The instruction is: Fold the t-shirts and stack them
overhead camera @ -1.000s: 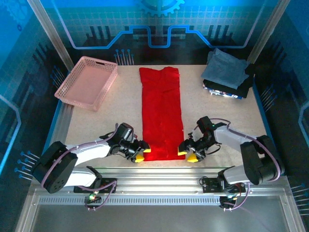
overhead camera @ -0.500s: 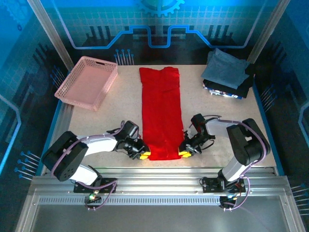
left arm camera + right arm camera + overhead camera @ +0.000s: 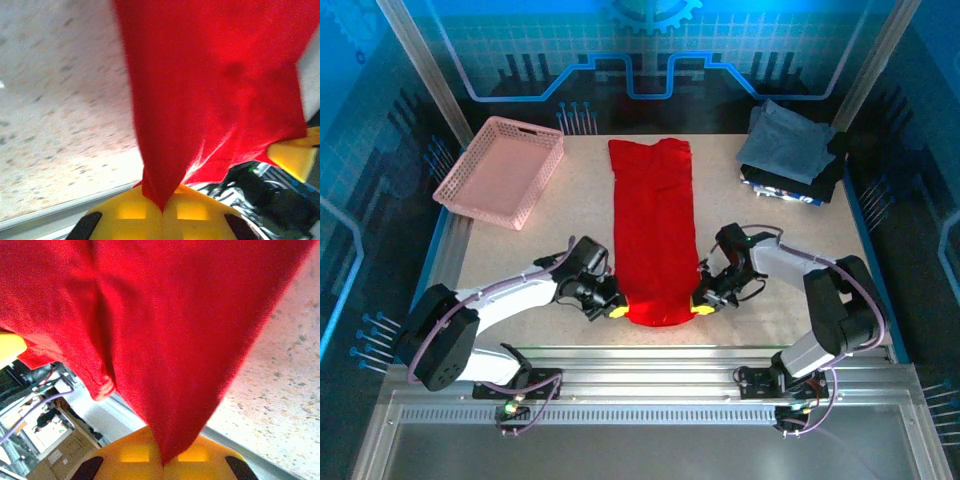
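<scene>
- While the red t-shirt (image 3: pixel 655 225) lies as a long, narrow strip down the middle of the table (image 3: pixel 770 250), its collar end far and its hem end near the arms, the left gripper (image 3: pixel 616 309) is clamped on the hem's near left corner and the right gripper (image 3: pixel 701 306) on its near right corner.
- Both wrist cameras show red cloth drawn to a point between closed yellow fingertips (image 3: pixel 132 212), with creases fanning out from the pinch. From above, the hem between the two claws sags in a shallow curve.
- The step in hand looks like carrying the hem up and over toward the collar, halving the strip.
- Done well, both arms would rise together and level, keeping the same spread so the hem is taut but not stretched. They would then travel straight along the strip and lay the edge square on the far end before letting go.
- Each hold is only a small pinch at a corner, so a jerk could pull the cloth free, and one arm leading the other would skew the fold.
- A stack of folded grey-blue and dark shirts (image 3: pixel 790 155) waits at the far right, and a pink basket (image 3: pixel 475 208) sits at the far left. Both are well apart from the strip.
</scene>
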### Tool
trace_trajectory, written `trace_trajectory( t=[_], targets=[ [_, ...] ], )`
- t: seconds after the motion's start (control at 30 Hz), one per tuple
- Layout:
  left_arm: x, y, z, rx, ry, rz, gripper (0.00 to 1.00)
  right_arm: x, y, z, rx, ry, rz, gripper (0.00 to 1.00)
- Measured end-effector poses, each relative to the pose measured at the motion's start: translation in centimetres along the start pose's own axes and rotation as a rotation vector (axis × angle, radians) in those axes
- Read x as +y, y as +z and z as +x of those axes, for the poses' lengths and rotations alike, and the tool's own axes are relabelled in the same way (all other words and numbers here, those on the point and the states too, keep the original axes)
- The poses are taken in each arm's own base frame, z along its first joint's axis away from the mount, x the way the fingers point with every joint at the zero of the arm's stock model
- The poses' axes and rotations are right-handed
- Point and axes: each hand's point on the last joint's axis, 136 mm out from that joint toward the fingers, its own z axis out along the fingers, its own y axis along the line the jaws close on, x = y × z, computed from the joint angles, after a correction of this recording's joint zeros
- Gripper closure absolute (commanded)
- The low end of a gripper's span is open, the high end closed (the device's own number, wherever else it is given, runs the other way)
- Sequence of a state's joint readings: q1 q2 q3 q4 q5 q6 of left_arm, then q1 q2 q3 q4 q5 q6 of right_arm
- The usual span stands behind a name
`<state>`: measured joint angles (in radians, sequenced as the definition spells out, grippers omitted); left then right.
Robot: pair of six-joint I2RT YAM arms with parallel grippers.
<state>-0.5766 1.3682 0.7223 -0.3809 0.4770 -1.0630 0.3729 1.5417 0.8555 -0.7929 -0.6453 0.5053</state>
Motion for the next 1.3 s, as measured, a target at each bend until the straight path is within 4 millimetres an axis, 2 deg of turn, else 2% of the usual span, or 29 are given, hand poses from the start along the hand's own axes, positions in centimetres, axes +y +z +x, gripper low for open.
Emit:
trace_trajectory(
  t=[0.07, 0.17, 0.23, 0.37, 0.53, 0.6, 0.8, 0.93, 1.03, 1.3],
  targets=[
    [-1.9, -1.3, -1.6, -0.036, 0.002, 0.032, 1.0, 1.3, -1.3, -1.2, -0.039, -0.033, 0.01, 1.0],
    [-5.4, -3.7, -5.3, -0.113, 0.012, 0.09, 1.0, 3.7, -3.5, -3.5, -0.109, -0.087, 0.013, 1.0],
    [-7.5, -5.0, -8.1, -0.156, 0.025, 0.116, 1.0, 4.8, -4.7, -5.9, -0.145, -0.102, 0.021, 1.0],
    [-9.6, -6.3, -13.1, -0.21, 0.037, 0.125, 1.0, 5.3, -6.0, -10.9, -0.208, -0.089, 0.053, 1.0],
    [-9.9, -5.7, -18.1, -0.226, 0.028, 0.101, 1.0, 4.8, -6.5, -17.6, -0.261, -0.054, 0.1, 1.0],
    [-10.0, -5.4, -19.9, -0.233, 0.025, 0.096, 1.0, 5.4, -7.0, -20.4, -0.291, -0.062, 0.105, 1.0],
    [-10.1, -5.7, -24.0, -0.268, 0.016, 0.104, 1.0, 6.7, -9.1, -25.8, -0.365, -0.084, 0.105, 1.0],
    [-10.3, -5.8, -26.4, -0.287, 0.008, 0.112, 1.0, 6.5, -10.2, -28.1, -0.391, -0.074, 0.097, 1.0],
    [-10.7, -5.1, -28.0, -0.287, 0.015, 0.117, 1.0, 5.9, -10.3, -29.4, -0.394, -0.06, 0.093, 1.0],
    [-10.4, -2.5, -31.2, -0.269, 0.016, 0.1, 1.0, 4.3, -8.3, -32.1, -0.377, -0.003, 0.077, 0.99]
  ],
)
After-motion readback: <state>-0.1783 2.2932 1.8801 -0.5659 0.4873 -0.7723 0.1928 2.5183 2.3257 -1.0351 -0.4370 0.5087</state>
